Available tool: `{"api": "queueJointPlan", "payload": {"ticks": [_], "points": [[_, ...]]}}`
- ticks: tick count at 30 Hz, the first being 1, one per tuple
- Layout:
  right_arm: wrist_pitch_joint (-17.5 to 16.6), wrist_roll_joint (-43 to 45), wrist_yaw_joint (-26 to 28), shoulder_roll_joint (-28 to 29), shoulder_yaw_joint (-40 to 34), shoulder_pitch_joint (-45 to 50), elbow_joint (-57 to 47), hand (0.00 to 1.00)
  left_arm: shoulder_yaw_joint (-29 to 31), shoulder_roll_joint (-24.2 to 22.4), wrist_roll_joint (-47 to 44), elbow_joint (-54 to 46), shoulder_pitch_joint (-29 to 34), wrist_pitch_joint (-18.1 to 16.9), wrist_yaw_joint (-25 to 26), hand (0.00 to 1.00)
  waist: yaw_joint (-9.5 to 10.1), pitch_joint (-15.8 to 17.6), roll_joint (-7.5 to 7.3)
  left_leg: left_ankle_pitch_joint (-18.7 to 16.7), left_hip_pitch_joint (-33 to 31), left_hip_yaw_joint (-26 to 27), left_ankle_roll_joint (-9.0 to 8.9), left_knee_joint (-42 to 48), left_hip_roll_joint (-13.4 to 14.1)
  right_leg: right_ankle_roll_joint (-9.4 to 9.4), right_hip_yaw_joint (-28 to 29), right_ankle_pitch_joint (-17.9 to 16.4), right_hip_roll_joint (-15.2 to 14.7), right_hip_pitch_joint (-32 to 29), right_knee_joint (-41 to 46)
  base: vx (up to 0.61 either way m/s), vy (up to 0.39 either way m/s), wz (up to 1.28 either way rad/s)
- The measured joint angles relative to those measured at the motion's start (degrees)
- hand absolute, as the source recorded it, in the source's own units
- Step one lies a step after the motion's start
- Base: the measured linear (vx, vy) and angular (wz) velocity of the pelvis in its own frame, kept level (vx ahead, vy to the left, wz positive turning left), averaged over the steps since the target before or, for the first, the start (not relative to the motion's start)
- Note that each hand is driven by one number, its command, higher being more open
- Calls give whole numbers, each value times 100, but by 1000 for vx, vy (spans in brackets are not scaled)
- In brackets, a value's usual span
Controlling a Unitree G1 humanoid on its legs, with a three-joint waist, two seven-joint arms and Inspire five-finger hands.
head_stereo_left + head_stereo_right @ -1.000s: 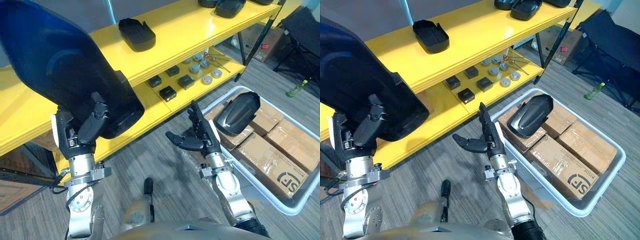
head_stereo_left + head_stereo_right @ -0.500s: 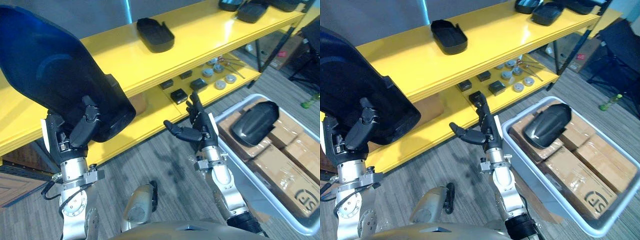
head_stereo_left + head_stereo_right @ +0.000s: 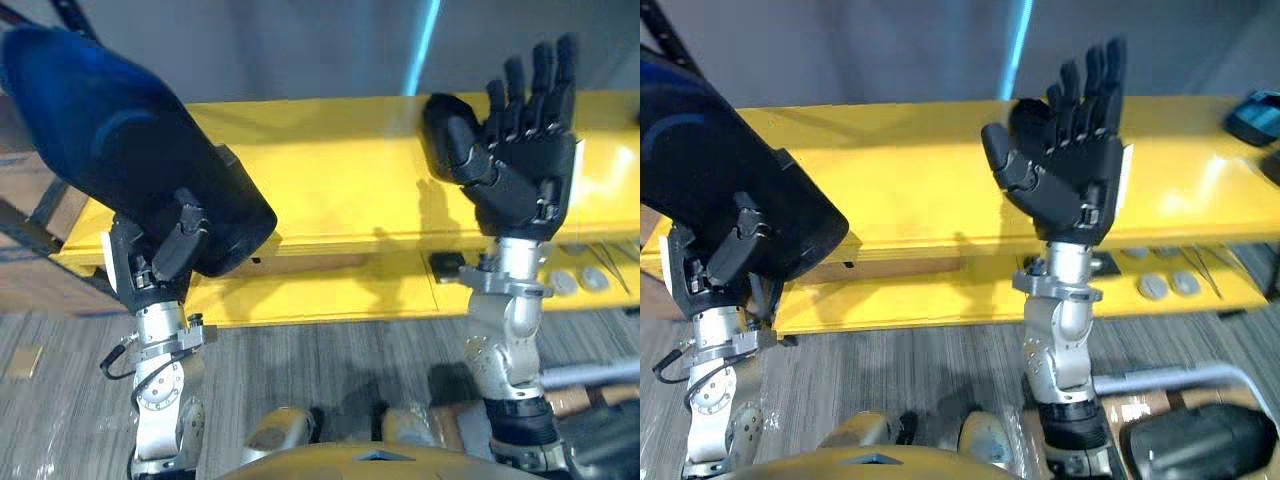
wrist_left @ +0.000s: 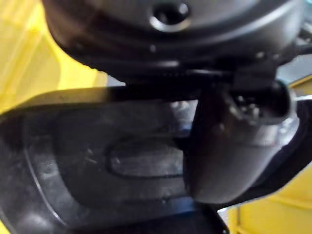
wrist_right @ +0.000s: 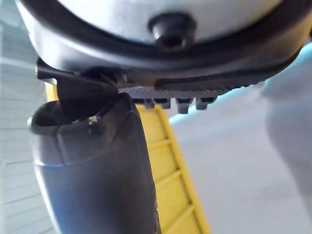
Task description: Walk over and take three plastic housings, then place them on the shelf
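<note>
1 plastic housing (image 3: pixel 110 160) still clamped in left robot hand (image 3: pixel 160 262) by the yellow shelf (image 3: pixel 330 180) left end, view now swung square onto it, right robot hand (image 3: pixel 515 165) raised, fingers apart, empty, so placing looks next.

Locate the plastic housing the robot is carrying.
The plastic housing is gripped in the left hand, left in the eye views, held up before the left end of the yellow shelf.

The shelf (image 3: pixel 330 190) spans the far side; the plastic housing (image 3: pixel 120 170), in the left hand (image 3: pixel 160 260), is left, before it; round parts (image 3: pixel 1170 285) lie on its lower tier, right; a second housing (image 3: pixel 1200 445) lies near right.
</note>
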Motion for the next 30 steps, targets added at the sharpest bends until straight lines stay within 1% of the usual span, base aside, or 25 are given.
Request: {"api": "queueJointPlan", "payload": {"ticks": [1,2,3,4,5,6,8,9,11,13,14,15,16,17,19,20,22,23,24,25,26,27,28,30], "points": [[0,-19,19,-96,-256,-34,0,100,3,-4,-1,2,-17,2,-104,0,-20,1,26,-4,-87,459,16,-138,318,-61,-300,11,52,109,-160,115,-206,102],[4,-22,14,-105,-377,-34,12,100,1,-12,-7,2,-24,2,-154,0,-20,3,23,18,-89,714,12,-257,465,-76,-403,2,50,132,-182,86,-172,104],[29,-22,-11,-70,-593,-9,23,100,-14,-40,-16,6,-24,2,-236,0,-54,4,23,197,-54,1264,22,-486,702,-109,-565,-18,-13,181,-189,60,-99,73],[42,-22,-33,-27,-711,14,25,100,-34,-58,-18,6,-30,2,-279,0,-91,2,29,314,-17,1600,63,-596,823,-125,-666,-29,-76,210,-184,88,-63,90],[47,-33,-106,41,-871,58,25,100,-66,-85,-18,6,-57,2,-364,0,-207,3,57,538,68,2095,93,-805,950,-126,-837,-33,-175,276,-182,79,20,75],[45,-106,-164,117,-1034,151,25,100,-138,-87,-16,2,-125,1,-446,0,-240,-5,72,718,173,2277,182,-1041,875,-115,-897,-31,-268,300,-175,82,70,59],[44,-148,-201,267,-1136,379,21,100,-266,-80,-11,-1,-268,1,-518,0,-276,-7,71,801,341,2267,218,-1273,706,-78,-894,-10,-366,432,-315,48,112,14],[44,-153,-191,343,-1142,459,21,100,-297,-72,0,-9,-301,1,-566,0,-307,-8,71,815,411,2285,237,-1335,659,-12,-850,32,-389,500,-413,25,95,-5],[44,-204,-184,504,-1147,542,15,100,-297,-3,1,-21,-314,4,-711,0,-356,-9,69,822,540,2412,249,-1436,601,106,-737,109,-422,592,-602,9,88,-31],[46,-323,-163,522,-1161,743,-25,100,-295,154,4,-41,-317,12,-928,0,-396,-9,69,821,659,2539,251,-1527,569,221,-596,186,-424,672,-779,-14,69,-40],[58,-351,-139,523,-1161,877,-73,100,-289,225,10,-69,-318,35,-1026,0,-444,-9,68,821,728,2591,253,-1590,559,242,-541,205,-423,686,-813,-37,47,-32],[145,-355,-83,527,-1169,1065,-177,100,-283,329,13,-183,-324,171,-1141,0,-524,-20,74,820,781,2661,255,-1631,557,240,-476,245,-415,687,-862,-43,58,-43],[228,-357,-34,527,-1181,1258,-302,100,-280,418,10,-275,-383,274,-1250,0,-565,-43,85,821,850,2769,256,-1711,558,245,-343,304,-387,681,-928,-39,52,-44],[249,-359,28,527,-1201,1357,-348,100,-280,455,10,-275,-460,301,-1306,0,-582,-64,94,821,867,2813,258,-1733,560,242,-324,349,-377,688,-986,-13,51,-49],[450,-355,309,527,-1283,1597,-448,100,-266,629,7,-253,-932,600,-1354,0,-705,-99,96,828,928,2981,267,-1796,560,259,-142,469,-354,708,-1114,-19,56,-40],[481,-355,362,526,-1286,1633,-461,100,-253,664,7,-244,-1064,679,-1351,0,-763,-101,94,830,929,3007,270,-1802,559,261,-104,504,-349,709,-1154,-41,64,-37],[662,-358,610,519,-1360,1693,-461,100,-245,836,1,-24,-1662,886,-1327,0,-875,-102,95,852,964,3202,300,-1897,550,278,86,599,-335,618,-1200,-59,72,-39],[695,-369,657,512,-1381,1701,-451,100,-245,878,2,86,-1817,937,-1313,0,-908,-102,95,861,980,3230,314,-1912,545,281,117,614,-335,616,-1211,-60,69,-32],[731,-367,747,464,-1381,1731,-441,100,-246,943,2,338,-2076,1033,-1230,0,-974,-108,105,873,1041,3279,315,-1980,531,284,160,649,-332,639,-1259,-42,55,-28],[736,-361,884,383,-1375,1763,-440,100,-245,1044,2,657,-2296,1086,-1137,0,-999,-111,109,882,1089,3356,317,-2022,528,289,235,675,-301,632,-1275,-24,32,-31],[753,-360,958,337,-1371,1776,-438,100,-244,1096,2,832,-2396,1136,-1091,0,-1001,-111,110,898,1126,3400,315,-2062,527,287,282,683,-281,631,-1278,-29,21,-28],[786,-360,1109,282,-1349,1778,-438,100,-244,1185,-5,1218,-2565,1182,-992,0,-1052,-117,104,918,1156,3422,316,-2111,527,282,304,690,-269,634,-1287,-22,9,-14],[787,-360,1172,241,-1309,1777,-438,100,-242,1235,-17,1385,-2632,1223,-945,0,-1090,-118,102,936,1158,3422,317,-2133,526,286,303,699,-265,632,-1297,-26,7,-7],[823,-361,1416,-8,-1072,1773,-409,100,-244,1320,-54,1992,-2862,1401,-859,0,-1130,-119,103,1029,1174,3444,306,-2270,519,281,317,762,-237,612,-1384,-6,-1,-2]]}}
